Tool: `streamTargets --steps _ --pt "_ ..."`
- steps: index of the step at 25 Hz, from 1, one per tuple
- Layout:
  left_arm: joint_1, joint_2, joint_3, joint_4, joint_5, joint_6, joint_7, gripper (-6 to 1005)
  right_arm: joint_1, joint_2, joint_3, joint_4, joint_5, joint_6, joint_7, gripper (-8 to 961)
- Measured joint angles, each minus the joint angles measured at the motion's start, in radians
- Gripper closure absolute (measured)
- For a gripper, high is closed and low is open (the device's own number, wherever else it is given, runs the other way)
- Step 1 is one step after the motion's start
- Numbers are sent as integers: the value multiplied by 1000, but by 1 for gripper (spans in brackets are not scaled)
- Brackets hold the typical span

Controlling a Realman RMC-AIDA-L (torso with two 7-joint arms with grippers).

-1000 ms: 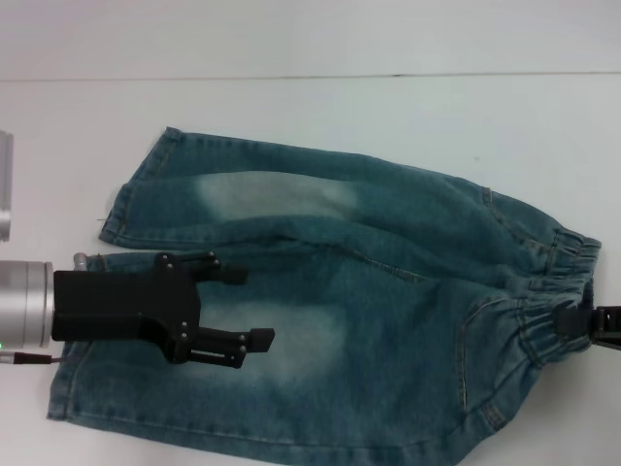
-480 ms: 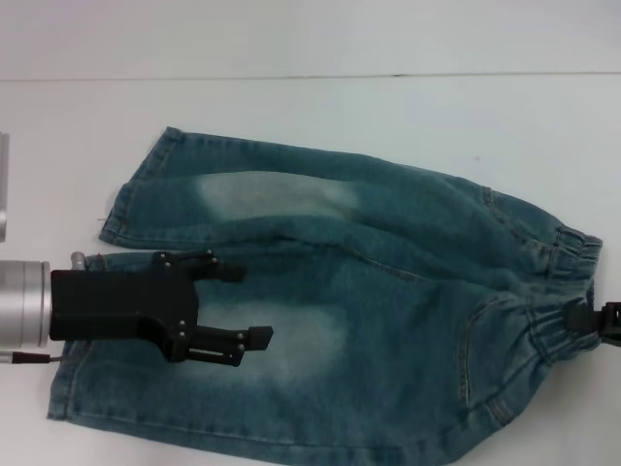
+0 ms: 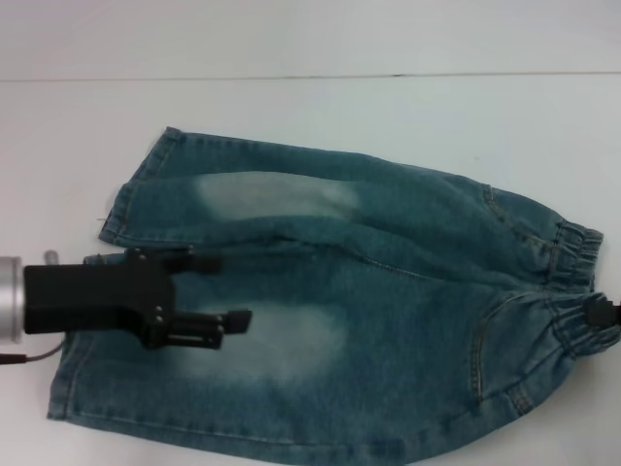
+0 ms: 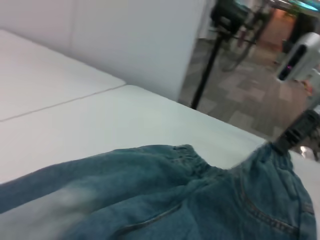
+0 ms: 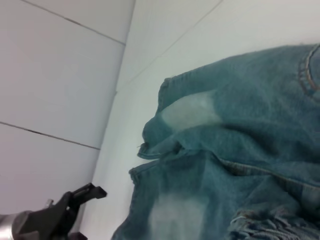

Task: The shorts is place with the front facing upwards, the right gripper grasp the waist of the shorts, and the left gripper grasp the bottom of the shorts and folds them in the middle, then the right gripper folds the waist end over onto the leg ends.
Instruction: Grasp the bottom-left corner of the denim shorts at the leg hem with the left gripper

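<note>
Left gripper (image 3: 215, 289), on its silver cylinder wrist, reaches in level from the left edge of the white table (image 3: 310, 107) and hangs over the nearer leg of the shorts (image 3: 388, 320); its two black fingers (image 3: 199, 261) stand apart, spread with nothing between them, tips directed toward the waist; right gripper (image 3: 602, 313) shows only as a black tip at the right edge, clamped onto the waist of the shorts (image 3: 572, 291), where the gathered band bunches around it; shorts lie flat, front upward, long axis running left to right across the table; waist points to the robot's right, the bottom of the shorts (image 3: 97, 291) to its left; the two legs lie side by side, each with a pale faded patch (image 3: 277, 199).
</note>
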Motion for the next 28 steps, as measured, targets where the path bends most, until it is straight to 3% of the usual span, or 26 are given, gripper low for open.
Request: streamTargets --steps 8,18,28 --pt "26 31 -98 99 82 55 -381 66 -7 6 -5 -8 -4 7 -84 908" --pt "26 41 -152 175 229 105 -569 67 1 -20 -36 -3 -26 80 -152 907" --pt "5 52 -165 229 349 107 -707 66 22 -29 -19 -2 -20 134 -145 908"
